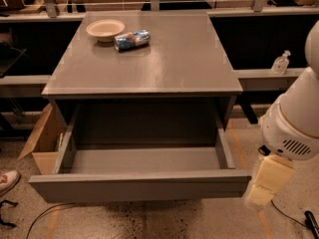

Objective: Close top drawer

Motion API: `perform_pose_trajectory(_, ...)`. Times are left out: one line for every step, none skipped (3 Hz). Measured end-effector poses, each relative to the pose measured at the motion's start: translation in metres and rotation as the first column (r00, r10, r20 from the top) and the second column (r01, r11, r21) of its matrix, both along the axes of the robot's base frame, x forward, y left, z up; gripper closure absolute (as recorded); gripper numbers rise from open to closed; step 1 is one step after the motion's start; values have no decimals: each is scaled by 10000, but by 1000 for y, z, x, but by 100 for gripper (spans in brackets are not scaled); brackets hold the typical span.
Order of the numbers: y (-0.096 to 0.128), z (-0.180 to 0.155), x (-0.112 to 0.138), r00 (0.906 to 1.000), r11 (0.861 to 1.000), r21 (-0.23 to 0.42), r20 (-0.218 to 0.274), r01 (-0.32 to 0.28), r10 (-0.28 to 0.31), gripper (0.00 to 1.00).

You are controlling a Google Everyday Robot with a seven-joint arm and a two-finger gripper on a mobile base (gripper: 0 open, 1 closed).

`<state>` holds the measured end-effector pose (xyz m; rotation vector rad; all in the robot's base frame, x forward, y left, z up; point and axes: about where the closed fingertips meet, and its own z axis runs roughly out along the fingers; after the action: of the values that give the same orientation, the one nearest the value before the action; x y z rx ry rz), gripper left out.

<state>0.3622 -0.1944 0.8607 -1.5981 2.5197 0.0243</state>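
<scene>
1. The top drawer [139,185] stood pulled far out across the lower middle of the frame, beneath the cabinet top [144,59].
2. It was wide, deep and matte grey, with a plain front and no handle; nothing showed inside it.
3. It looked stiff and fairly heavy, and probably ran on slides. Its smooth face offered no grip, so a flat push near the middle of the front seemed best, since an off-centre push might skew it.
4. The gripper [264,183] hung at lower right, just beside the front's right end. Whether it was spread or pressed together could not be told.
</scene>
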Motion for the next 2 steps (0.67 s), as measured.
perform_pose_trajectory(6,-28,-12,9963,9974,43,-471,718,-715,0)
perform_pose_trajectory(17,-53,-25,9879,9919,56,-912,1267,-1257,0)
